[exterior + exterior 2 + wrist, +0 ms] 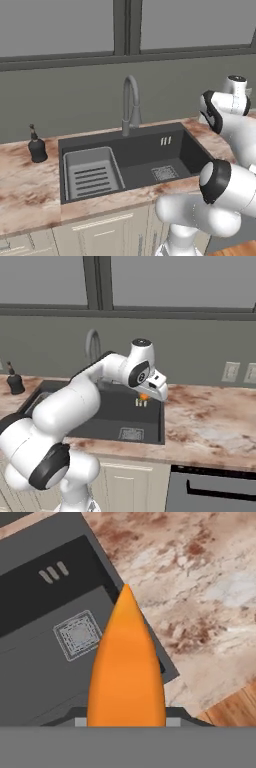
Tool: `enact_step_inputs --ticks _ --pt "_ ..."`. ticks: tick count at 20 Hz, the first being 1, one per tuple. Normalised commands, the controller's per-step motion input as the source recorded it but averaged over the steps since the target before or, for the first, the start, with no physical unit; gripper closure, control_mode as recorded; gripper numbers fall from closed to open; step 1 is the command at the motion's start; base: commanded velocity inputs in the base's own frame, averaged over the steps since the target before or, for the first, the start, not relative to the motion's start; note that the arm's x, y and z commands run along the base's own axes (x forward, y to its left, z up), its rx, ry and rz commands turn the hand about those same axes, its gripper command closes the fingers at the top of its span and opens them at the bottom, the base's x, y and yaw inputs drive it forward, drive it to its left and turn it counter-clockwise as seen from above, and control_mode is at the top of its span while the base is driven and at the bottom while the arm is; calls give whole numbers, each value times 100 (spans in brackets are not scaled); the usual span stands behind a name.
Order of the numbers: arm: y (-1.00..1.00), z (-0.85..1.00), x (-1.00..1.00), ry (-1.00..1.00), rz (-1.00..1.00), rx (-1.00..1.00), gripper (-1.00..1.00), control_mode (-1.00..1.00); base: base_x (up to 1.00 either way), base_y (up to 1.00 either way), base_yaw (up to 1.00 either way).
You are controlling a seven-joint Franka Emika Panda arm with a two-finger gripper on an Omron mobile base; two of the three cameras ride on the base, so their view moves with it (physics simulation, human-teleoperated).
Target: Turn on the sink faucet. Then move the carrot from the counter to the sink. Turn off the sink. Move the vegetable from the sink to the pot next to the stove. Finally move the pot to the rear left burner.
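Note:
The orange carrot [127,672] sits between my gripper's [127,722] fingers, its pointed tip reaching past them. From the right base view, the gripper [145,393] hangs above the right part of the dark sink [150,421] with the carrot [144,397] showing just under the hand. Beneath the carrot lie the sink's right rim [150,637] and the basin floor with its square drain [77,634]. The grey curved faucet [131,102] stands behind the basin, and no stream of water is visible from it. The pot is out of view.
A ribbed insert [92,175] fills the sink's left half. A dark soap dispenser [36,146] stands on the marble counter left of the sink. Bare counter [210,416] stretches right of the sink, with wall outlets [230,372] behind and a dishwasher front [215,488] below.

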Motion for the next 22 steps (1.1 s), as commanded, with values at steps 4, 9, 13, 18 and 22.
enact_step_inputs --ticks 4,9,13,18,22 --pt "0 0 0 0 0 0 100 100 -21 0 -44" --pt "0 0 0 0 0 0 100 100 -25 -4 -52" --pt "0 0 0 0 0 0 100 100 -26 -8 -58" --pt "0 0 0 0 0 0 100 100 -17 -14 -60" --pt "0 0 0 0 0 0 100 100 -10 -19 -60"
